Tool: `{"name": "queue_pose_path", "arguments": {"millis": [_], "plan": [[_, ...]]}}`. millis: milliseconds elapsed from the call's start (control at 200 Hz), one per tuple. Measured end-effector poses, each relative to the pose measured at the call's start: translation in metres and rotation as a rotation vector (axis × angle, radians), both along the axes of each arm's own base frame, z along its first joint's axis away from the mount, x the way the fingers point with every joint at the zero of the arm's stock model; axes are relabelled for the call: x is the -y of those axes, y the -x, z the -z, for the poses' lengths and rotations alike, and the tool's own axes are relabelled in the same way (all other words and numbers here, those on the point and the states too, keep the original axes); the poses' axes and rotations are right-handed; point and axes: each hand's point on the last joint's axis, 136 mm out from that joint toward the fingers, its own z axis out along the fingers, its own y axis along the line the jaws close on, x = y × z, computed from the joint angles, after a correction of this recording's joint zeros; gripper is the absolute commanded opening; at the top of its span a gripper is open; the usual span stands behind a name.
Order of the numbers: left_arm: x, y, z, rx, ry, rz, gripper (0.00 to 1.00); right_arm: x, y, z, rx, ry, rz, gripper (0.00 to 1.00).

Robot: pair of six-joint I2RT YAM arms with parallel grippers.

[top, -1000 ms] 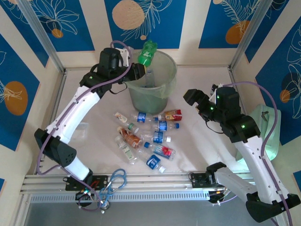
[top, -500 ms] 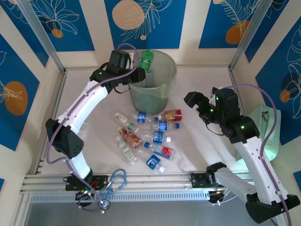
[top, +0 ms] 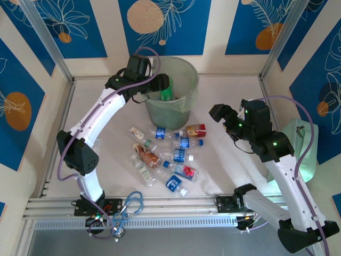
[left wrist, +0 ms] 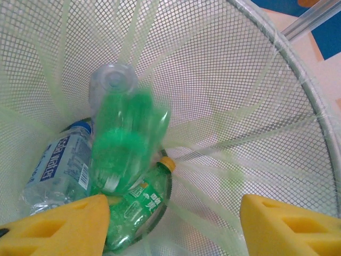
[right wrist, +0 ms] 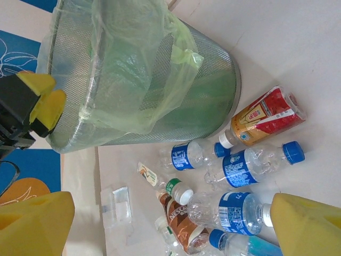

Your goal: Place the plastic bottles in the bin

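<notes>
White tabletop (top: pixel 112 128), walled by blue-and-cream patterned panels (top: pixel 160 26), carries the mesh bin (top: pixel 185 109), which is lined with a pale-green bag. The left gripper (top: pixel 164 84) hangs over the bin's mouth, just inside the rim on its own arm's side. In the left wrist view its yellow pads (left wrist: pixel 58 226) stand well apart with nothing between them, so it has hold of nothing. Straight below it a green bottle (left wrist: pixel 127 141) shows blurred, base toward the camera and free of both pads. Beneath that bottle, on the bin's floor, lie a second green bottle (left wrist: pixel 139 205) with a yellow cap and a clear bottle with a blue label (left wrist: pixel 56 170), the latter under the left-hand pad. A further clear bottle (left wrist: pixel 113 80) rests against the far mesh wall.

The right gripper (top: pixel 217 112) hovers above the table, touching nothing, its jaws spread wide and empty. Ahead of its fingers (right wrist: pixel 306 226) lie the loose bottles (top: pixel 169 152), scattered between it and the bin. Among them are a red-labelled bottle (right wrist: pixel 264 117), nearest the bin's foot, a blue-capped clear bottle (right wrist: pixel 256 160) just beside it, and a brown-labelled bottle (right wrist: pixel 178 221) on the pile's far side, toward the left arm. Behind the right arm sits a mint-green box (top: pixel 305 146).
</notes>
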Motion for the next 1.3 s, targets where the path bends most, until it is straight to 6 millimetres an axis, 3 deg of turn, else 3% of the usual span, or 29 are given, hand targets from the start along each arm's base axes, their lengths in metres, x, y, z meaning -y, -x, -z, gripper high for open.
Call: {"name": "queue_pose_path", "arguments": {"millis": [255,360,435,610,685,730,835,900,955,1141,1211,1301], "plan": [[0.001,0.0,-0.008,0.011,0.028,-0.004,0.69,0.0,0.0,0.001,-0.003,0.001,0.001,0.95],[-0.001,0.007,-0.026,0.035,0.061,-0.011,0.73,0.0,-0.001,0.001,-0.005,0.001,0.002,0.95],[-0.008,0.016,-0.049,0.074,0.087,-0.022,0.77,0.0,-0.001,0.002,-0.007,0.002,0.001,0.95],[-0.046,0.056,-0.119,0.223,0.138,-0.089,0.88,-0.001,-0.003,0.004,-0.017,0.006,0.0,0.94],[-0.074,0.078,-0.135,0.273,0.147,-0.141,0.89,-0.001,-0.003,0.005,-0.019,0.007,0.0,0.94],[-0.094,0.089,-0.135,0.282,0.146,-0.185,0.89,-0.001,-0.003,0.005,-0.018,0.008,-0.001,0.94],[-0.152,0.102,-0.101,0.233,0.13,-0.332,0.88,-0.001,-0.003,0.005,-0.018,0.009,-0.002,0.94],[-0.181,0.105,-0.062,0.152,0.116,-0.423,0.87,-0.002,-0.003,0.008,-0.02,0.009,-0.005,0.94],[-0.193,0.105,-0.022,0.058,0.107,-0.469,0.86,-0.004,-0.002,0.013,-0.031,0.011,-0.013,0.93],[-0.183,0.111,0.107,-0.291,0.092,-0.482,0.83,-0.016,0.003,0.033,-0.069,0.021,-0.056,0.93],[-0.178,0.113,0.134,-0.377,0.102,-0.485,0.83,-0.023,0.006,0.037,-0.077,0.021,-0.08,0.93],[-0.172,0.108,0.151,-0.428,0.124,-0.488,0.83,-0.032,0.009,0.044,-0.089,0.021,-0.101,0.93]]}}
